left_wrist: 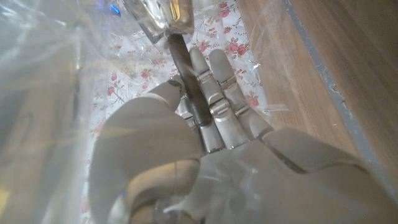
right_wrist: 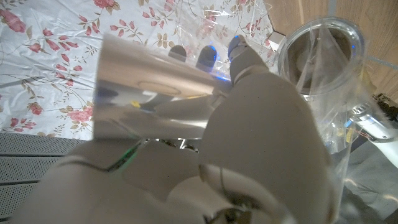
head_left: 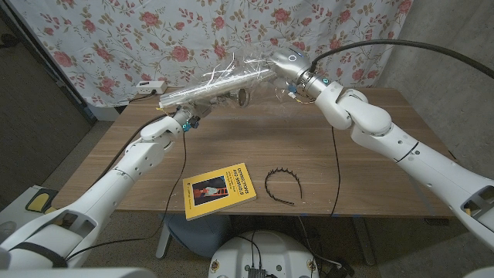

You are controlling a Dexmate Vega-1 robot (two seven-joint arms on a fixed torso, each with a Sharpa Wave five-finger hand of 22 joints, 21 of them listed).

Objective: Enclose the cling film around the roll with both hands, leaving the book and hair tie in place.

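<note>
Head view: one roll (head_left: 212,86) in the right hand's closed fingers, one metal object with a dark handle in the left hand's; one book (head_left: 220,190), one hair tie (head_left: 282,185).

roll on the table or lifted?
Lifted. The roll hangs tilted above the table, right hand at one end.

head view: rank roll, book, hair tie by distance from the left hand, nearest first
1. Roll: the left hand is close beside it, above the table's far side.
2. Book: yellow, near the front edge, toward the middle.
3. Hair tie: black, just right of the book.
</note>
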